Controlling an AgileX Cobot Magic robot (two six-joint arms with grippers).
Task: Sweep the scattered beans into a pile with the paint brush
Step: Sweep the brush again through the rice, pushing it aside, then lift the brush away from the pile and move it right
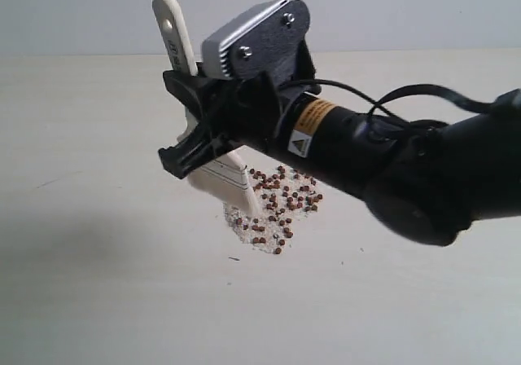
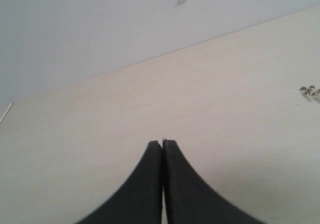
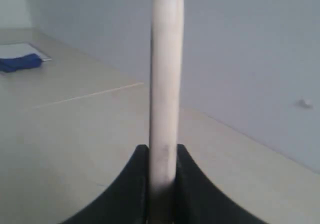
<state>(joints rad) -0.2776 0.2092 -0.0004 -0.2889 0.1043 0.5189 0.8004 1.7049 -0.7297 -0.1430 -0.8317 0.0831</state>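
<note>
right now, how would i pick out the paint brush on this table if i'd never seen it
On the pale table, find the black arm reaching in from the right. Its fingers clamp a wide flat paint brush, pale handle up, whitish bristles down beside the reddish-brown beans. Unlike the tiny round beans, it is long and pale.

A: Any readable text?
B: Orange label (image 1: 313,118) on the right arm (image 1: 358,149). Black print, too small to read. Just below it, a white sticker with a black warning triangle (image 1: 298,146).
A: Anything else?
B: Dark marking (image 1: 172,52) on the paint brush (image 1: 174,31) handle. Blurred, illegible.
</note>
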